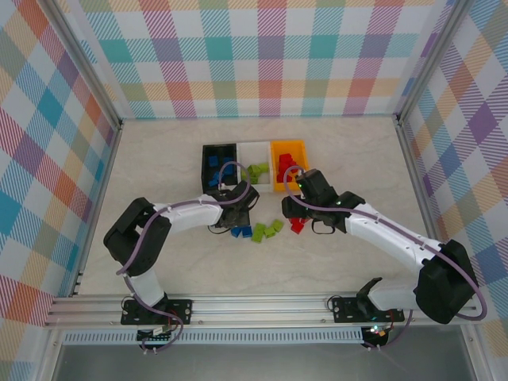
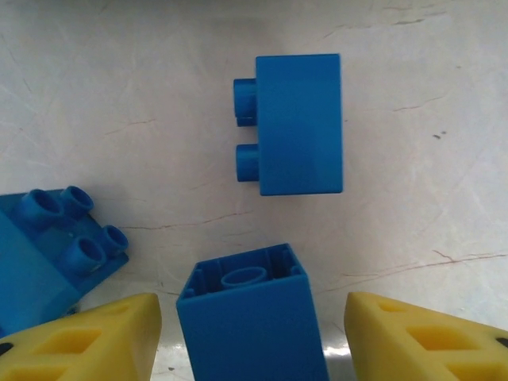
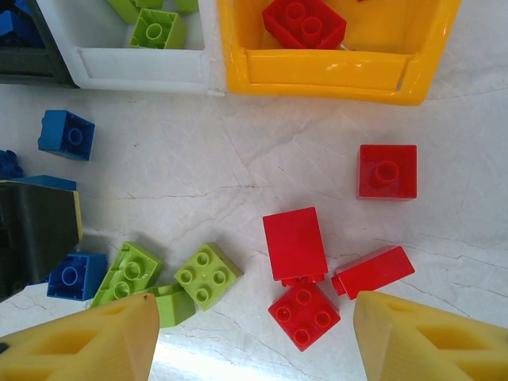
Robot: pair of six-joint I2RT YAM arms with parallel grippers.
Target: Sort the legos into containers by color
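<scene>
A blue lego lies on its side, hollow end away from me, between the yellow fingers of my left gripper. The gripper is open, with a gap on each side of the lego. Two more blue legos lie close by. My right gripper hangs open above a cluster of red legos, touching none. Green legos lie to their left. The black, white and orange containers stand side by side behind both grippers.
In the bins lie blue, green and red legos by colour, among them a red one in the orange bin. A lone red lego sits near that bin. Checkered walls enclose the table; bare tabletop lies to the far left and right.
</scene>
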